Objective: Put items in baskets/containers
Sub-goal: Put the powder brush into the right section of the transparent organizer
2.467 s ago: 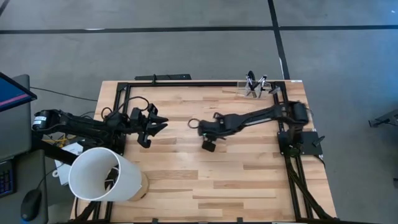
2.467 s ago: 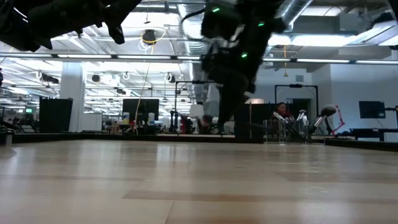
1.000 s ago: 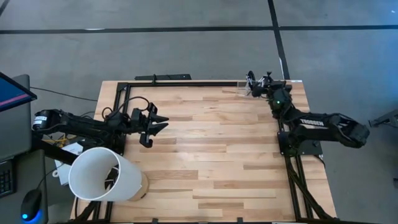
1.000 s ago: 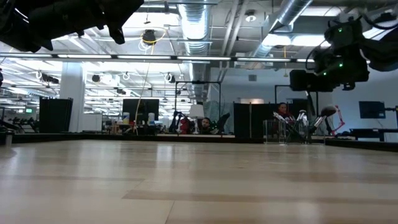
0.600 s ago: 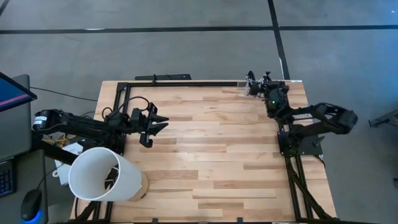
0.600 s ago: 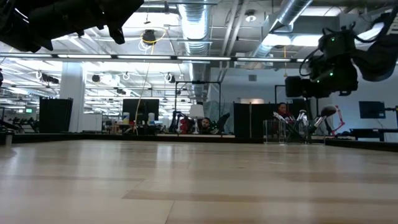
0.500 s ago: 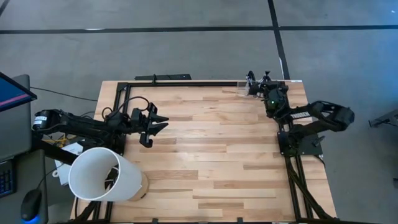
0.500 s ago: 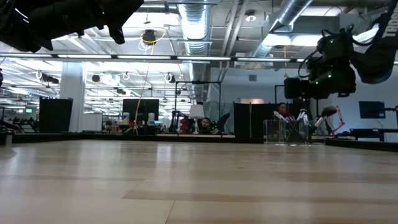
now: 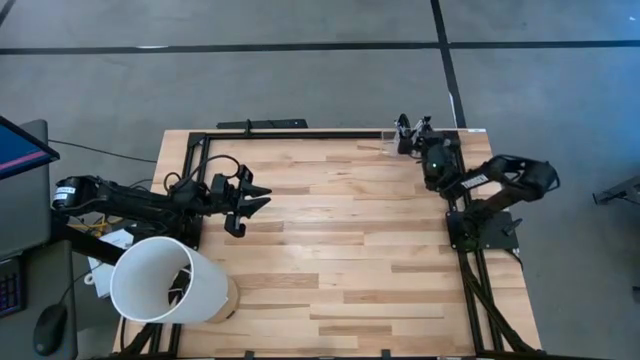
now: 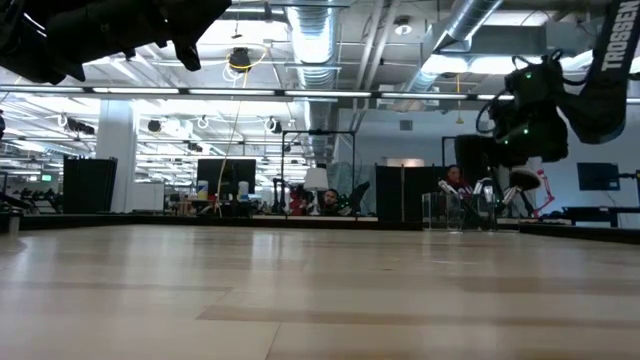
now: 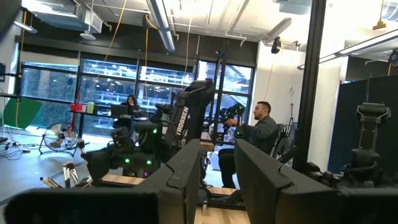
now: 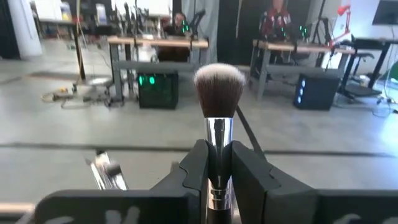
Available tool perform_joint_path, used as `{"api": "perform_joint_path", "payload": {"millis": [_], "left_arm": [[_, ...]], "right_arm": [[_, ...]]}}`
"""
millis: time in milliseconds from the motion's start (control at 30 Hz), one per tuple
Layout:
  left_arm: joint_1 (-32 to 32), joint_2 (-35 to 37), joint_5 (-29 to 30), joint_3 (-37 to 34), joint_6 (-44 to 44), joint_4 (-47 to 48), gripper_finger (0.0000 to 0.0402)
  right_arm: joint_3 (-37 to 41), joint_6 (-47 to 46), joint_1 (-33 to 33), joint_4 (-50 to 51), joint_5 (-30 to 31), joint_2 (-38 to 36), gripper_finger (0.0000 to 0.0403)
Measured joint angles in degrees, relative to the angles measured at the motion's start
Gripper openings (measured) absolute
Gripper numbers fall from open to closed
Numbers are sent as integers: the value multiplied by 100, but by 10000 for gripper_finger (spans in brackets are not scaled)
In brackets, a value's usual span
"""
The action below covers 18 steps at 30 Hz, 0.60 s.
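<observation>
right gripper (image 12: pixel 217 168) | pinched on a brush (image 12: pixel 219 99), upper right of the high view by the holder (image 9: pixel 398 140) | left gripper (image 9: pixel 255 202) | left of centre, part open, empty | risk: crowded holder; brush may snag or tip it

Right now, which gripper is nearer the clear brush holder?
Right. The right gripper, shut on a makeup brush, sits beside the clear holder at the table's far right corner; the left gripper hangs far across, near the left edge.
</observation>
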State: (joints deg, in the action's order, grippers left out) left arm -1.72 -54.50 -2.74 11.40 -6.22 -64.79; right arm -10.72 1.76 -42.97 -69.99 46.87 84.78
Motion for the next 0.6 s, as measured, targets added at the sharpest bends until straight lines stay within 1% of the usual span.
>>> {"api": "perform_joint_path", "payload": {"millis": [100,200,300,433,533,600], "left_arm": [[0,0,0,0,1,1,97],[0,0,0,0,81,1,97],[0,0,0,0,124,3,97],[0,0,0,0,125,3,97],[0,0,0,0,123,3,97],[0,0,0,0,125,3,97]], "right_arm": [[0,345,128,-275,69,-189,42],[0,742,224,-401,384,-397,42],[0,854,169,-395,454,-466,42],[-4,561,1,-423,438,-290,41],[-91,641,12,-719,590,-29,41],[-124,670,20,-907,573,136,42]]}}
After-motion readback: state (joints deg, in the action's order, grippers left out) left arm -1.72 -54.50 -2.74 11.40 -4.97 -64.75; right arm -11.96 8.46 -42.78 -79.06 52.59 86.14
